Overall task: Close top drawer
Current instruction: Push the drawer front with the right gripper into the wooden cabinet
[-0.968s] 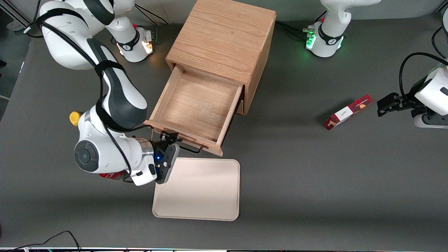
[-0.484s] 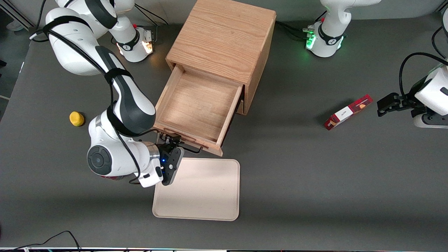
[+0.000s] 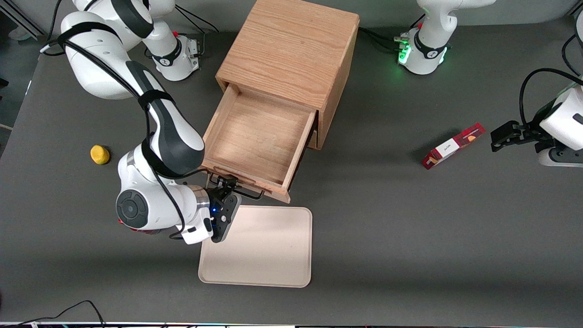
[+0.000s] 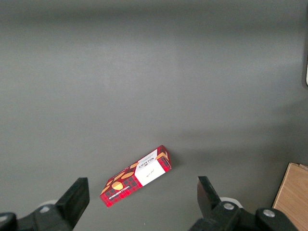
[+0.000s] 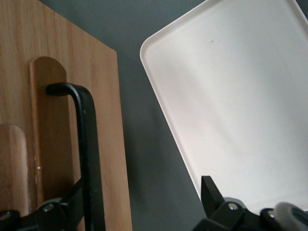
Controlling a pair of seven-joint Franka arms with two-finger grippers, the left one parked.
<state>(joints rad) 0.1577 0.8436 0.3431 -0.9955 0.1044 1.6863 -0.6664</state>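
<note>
The top drawer (image 3: 255, 136) of the oak cabinet (image 3: 291, 50) stands pulled far out, and its light wood box is empty. Its black bar handle (image 3: 248, 195) sits on the front panel, which faces the front camera. My right gripper (image 3: 224, 186) hovers just in front of that panel, near the handle's end toward the working arm, and is open. In the right wrist view the handle (image 5: 86, 144) runs along the raised wooden strip (image 5: 45, 106). It passes close by one finger (image 5: 67, 199) of the gripper (image 5: 142, 207). The jaws are wide apart and hold nothing.
A cream tray (image 3: 257, 246) lies on the table just in front of the drawer, also seen as the tray (image 5: 231, 96). A yellow object (image 3: 99, 154) lies toward the working arm's end. A red box (image 3: 453, 146) lies toward the parked arm's end. A red object (image 3: 136, 228) peeks out under the wrist.
My wrist has come down a little, uncovering the yellow object. Most of that happened in the first half second. The drawer has not visibly moved.
</note>
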